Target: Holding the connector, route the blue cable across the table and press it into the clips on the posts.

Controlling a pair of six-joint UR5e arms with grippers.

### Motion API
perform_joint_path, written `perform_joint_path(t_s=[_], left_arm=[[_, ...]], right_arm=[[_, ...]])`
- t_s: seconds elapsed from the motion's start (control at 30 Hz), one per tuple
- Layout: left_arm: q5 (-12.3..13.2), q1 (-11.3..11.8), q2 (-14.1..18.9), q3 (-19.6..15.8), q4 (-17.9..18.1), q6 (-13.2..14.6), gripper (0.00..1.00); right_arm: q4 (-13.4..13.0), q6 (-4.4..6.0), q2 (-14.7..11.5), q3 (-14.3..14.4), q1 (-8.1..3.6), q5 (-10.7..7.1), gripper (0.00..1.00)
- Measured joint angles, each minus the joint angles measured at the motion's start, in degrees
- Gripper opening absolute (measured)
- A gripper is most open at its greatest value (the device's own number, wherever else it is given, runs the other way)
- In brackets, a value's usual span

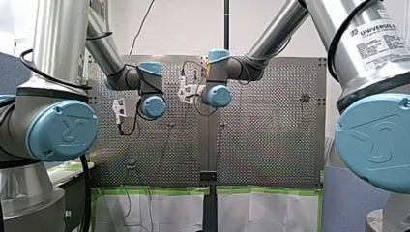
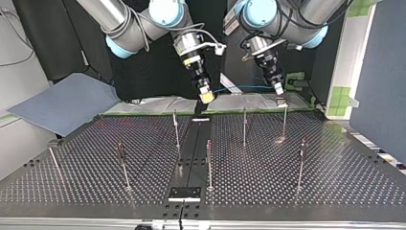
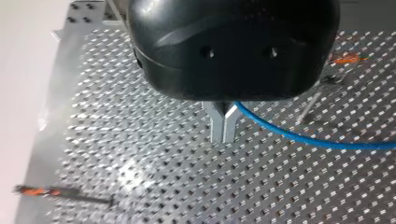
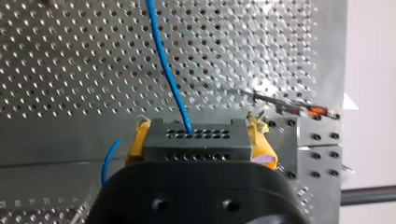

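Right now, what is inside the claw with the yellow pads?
A grey block with holes, clamped between the pads; a blue cable runs from it. The black housing hides the block's lower part.

Bright, even room light from above. Front view: perforated panel (image 1: 270,135) carries a rainbow sheen, and the wall (image 1: 183,24) behind is nearly blown out. Top view: dimmer, dark backdrop, pinpoint glints on the holes, thin posts (image 2: 244,125) hard to resolve. Left wrist view: hot glare patch on the panel, black housing (image 3: 233,46) close and soft, maybe motion smear. Right wrist view: blue cable (image 4: 168,70) and connector (image 4: 196,140) evenly lit.
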Motion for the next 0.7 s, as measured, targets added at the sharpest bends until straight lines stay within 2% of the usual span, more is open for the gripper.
perform_joint_path(t_s=[0.1,0.33,0.53,0.7], left_arm=[[0.0,0.7,1.7,0.6,-1.7,0.0,0.00],[1.0,2.1,6.1,1.7,-5.9,0.3,0.00],[2.5,2.9,9.8,2.3,-6.8,0.4,0.00],[2.7,3.0,11.3,2.4,-6.9,0.5,0.00]], right_arm=[[0.6,0.15,1.0,-1.6,0.04,-0.28,0.00],[3.3,0.24,1.5,-5.4,0.04,-0.67,0.00],[5.4,0.25,1.5,-8.9,0.41,-1.70,0.00],[6.2,0.51,1.7,-11.9,0.80,-1.92,0.00]])
